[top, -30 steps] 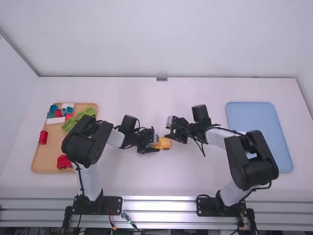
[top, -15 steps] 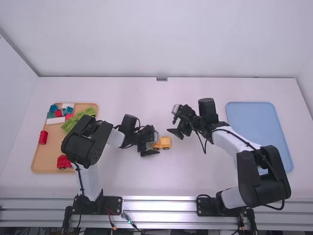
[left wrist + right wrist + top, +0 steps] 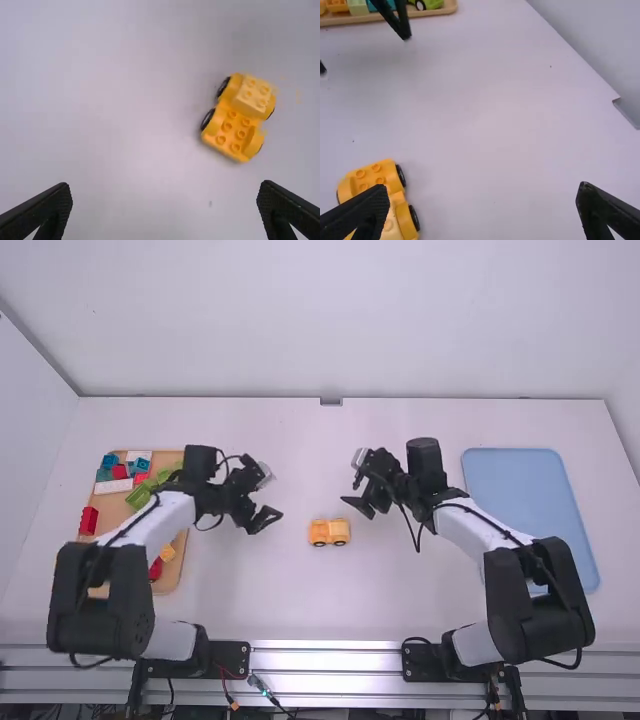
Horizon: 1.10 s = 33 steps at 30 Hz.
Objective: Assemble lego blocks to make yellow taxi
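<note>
"What stands on the white table [image 3: 250, 590]?"

"A yellow taxi [image 3: 329, 532] of toy blocks, upright on black wheels [image 3: 207, 119], near the middle between the two arms."

"And its top?"

"A paler yellow block [image 3: 255, 94] sits pressed onto one end; bare studs [image 3: 241, 134] line the other."

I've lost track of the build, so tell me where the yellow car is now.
In the high view, the yellow car sits mid-table, between the left claw and the right claw.
</note>
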### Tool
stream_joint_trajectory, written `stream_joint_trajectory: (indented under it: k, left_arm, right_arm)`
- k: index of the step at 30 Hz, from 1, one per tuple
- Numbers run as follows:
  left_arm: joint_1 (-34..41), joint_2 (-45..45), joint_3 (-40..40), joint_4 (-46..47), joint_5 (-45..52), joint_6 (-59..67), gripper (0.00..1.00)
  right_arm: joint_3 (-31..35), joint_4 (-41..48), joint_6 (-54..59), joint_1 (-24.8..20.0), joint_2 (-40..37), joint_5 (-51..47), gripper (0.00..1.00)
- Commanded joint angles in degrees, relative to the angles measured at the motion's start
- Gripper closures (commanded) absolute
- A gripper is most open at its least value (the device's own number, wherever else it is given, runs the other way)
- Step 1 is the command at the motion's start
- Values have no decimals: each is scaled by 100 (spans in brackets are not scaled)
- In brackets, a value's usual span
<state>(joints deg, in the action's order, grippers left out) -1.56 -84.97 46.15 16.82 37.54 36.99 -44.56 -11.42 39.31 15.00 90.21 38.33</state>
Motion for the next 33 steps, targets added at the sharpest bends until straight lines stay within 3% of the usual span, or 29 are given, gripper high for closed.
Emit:
stream_joint_trajectory:
  k: [1, 3, 7, 14, 19, 25, 33]
  left_arm:
    - [-306, 424, 66, 197, -977, -1091, 1]
    - [-442, 568, 55, 212, -1314, -1478, 1]
    - [-750, 841, 74, 422, -2542, -3510, 1]
    - [-1180, 861, 184, 1790, -4319, -5711, 1]
    - [-1598, 767, 282, 2446, -4618, -6236, 0]
    - [-2118, 584, 177, 2470, -4592, -6467, 27]
    - [-2319, -190, 212, 2378, -4435, -6570, 31]
  right_arm:
    - [-44, -116, -11, 35, -57, 15, 1]
    - [-44, -195, -11, 37, -57, 15, 1]
    - [-44, -428, -13, 31, -57, 17, 1]
    - [-50, -662, -199, 31, -57, 15, 1]
    - [-50, -667, -203, 44, -63, 17, 1]
    - [-48, -660, -205, 46, -63, 63, 1]
    - [-48, -802, -573, 35, -63, 59, 1]
